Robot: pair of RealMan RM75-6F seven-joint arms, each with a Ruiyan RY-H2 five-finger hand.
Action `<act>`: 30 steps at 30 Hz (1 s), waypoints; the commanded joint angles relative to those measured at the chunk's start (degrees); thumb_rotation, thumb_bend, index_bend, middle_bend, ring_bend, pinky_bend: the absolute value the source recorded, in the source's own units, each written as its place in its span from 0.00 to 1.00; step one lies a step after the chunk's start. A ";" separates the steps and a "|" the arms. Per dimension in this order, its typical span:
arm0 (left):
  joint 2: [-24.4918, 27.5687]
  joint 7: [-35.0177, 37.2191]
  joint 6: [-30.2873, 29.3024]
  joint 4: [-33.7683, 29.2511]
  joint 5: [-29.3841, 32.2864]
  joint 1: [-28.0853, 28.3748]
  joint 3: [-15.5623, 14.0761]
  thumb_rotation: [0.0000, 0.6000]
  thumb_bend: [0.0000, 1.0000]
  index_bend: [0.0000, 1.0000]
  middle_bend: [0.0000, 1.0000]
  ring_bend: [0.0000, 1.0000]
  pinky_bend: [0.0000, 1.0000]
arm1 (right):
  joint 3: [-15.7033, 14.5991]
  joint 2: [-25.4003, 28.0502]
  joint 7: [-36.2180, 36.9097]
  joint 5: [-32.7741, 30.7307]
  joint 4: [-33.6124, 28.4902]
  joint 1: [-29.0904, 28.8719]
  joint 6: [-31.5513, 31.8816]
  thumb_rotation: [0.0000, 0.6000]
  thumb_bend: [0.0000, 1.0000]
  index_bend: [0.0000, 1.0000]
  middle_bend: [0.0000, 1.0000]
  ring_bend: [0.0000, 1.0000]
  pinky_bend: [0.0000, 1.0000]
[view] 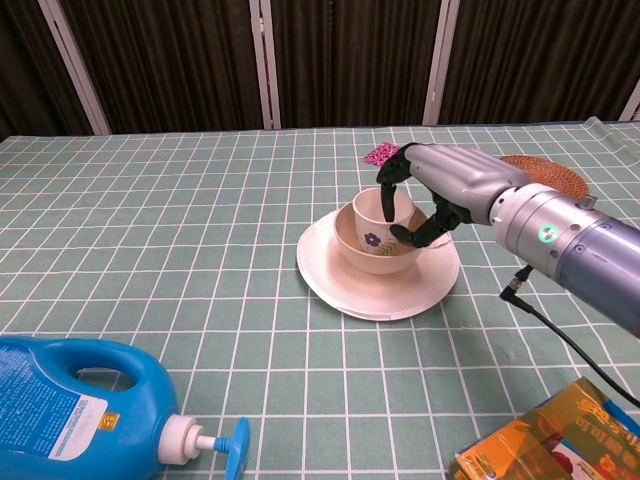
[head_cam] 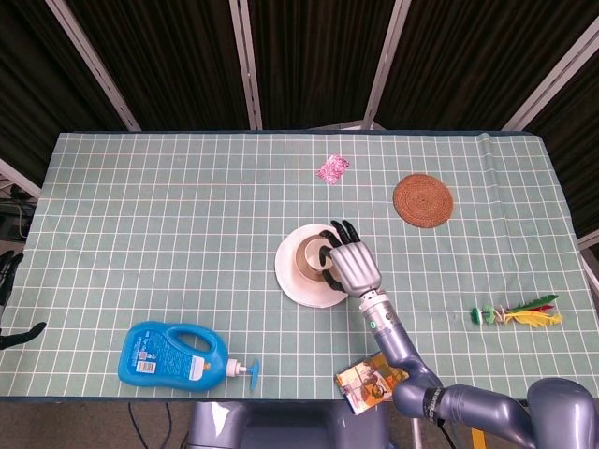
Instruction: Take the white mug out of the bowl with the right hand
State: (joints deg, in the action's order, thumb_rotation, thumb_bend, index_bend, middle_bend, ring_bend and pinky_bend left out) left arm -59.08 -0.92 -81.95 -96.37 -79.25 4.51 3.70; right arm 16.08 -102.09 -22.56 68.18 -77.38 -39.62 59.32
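The white mug (view: 378,213), marked with a small flower, stands upright inside the cream bowl (view: 372,257), which sits on a white plate (view: 340,283). In the head view, mug (head_cam: 310,257) and plate (head_cam: 291,281) lie at mid-table. My right hand (view: 447,184) reaches in from the right. Its fingers (view: 386,192) curl over the mug's rim and the thumb presses the mug's right wall, pinching it. From above, the right hand (head_cam: 353,266) covers the bowl's right side. Only dark fingertips of my left hand (head_cam: 7,269) show at the left edge, off the table.
A blue detergent bottle (head_cam: 172,354) lies at the front left, with a snack packet (head_cam: 374,379) at the front edge. A woven coaster (head_cam: 423,199) and a pink wrapper (head_cam: 333,168) sit further back. A feathered toy (head_cam: 517,312) lies far right.
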 commanded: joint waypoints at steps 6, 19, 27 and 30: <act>0.04 0.30 0.23 0.12 0.15 0.09 0.03 1.00 0.00 0.00 0.00 0.00 0.00 | -1.26 -1.51 1.21 -0.23 2.32 -0.35 -0.32 1.00 0.43 0.59 0.19 0.00 0.00; -0.07 -0.11 0.21 0.07 0.11 0.14 -0.02 1.00 0.00 0.00 0.00 0.00 0.00 | -0.57 1.36 1.44 3.30 -1.97 -0.02 4.65 1.00 0.42 0.62 0.19 0.00 0.00; -0.24 -1.00 -0.34 -0.23 -0.39 0.02 -0.19 1.00 0.00 0.00 0.00 0.00 0.00 | 0.67 12.42 0.48 4.99 -11.93 4.69 11.66 1.00 0.42 0.63 0.19 0.00 0.00; -0.37 -1.64 -0.42 -0.42 -0.50 0.05 -0.25 1.00 0.00 0.00 0.00 0.00 0.00 | 0.66 15.84 2.38 4.51 -13.09 6.85 13.07 1.00 0.42 0.63 0.19 0.00 0.00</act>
State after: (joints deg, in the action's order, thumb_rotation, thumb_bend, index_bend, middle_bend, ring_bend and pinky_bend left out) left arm -59.40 -2.45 -82.34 -96.72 -79.71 4.55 3.47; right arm 16.55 -88.57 -21.39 72.72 -88.99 -34.60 70.87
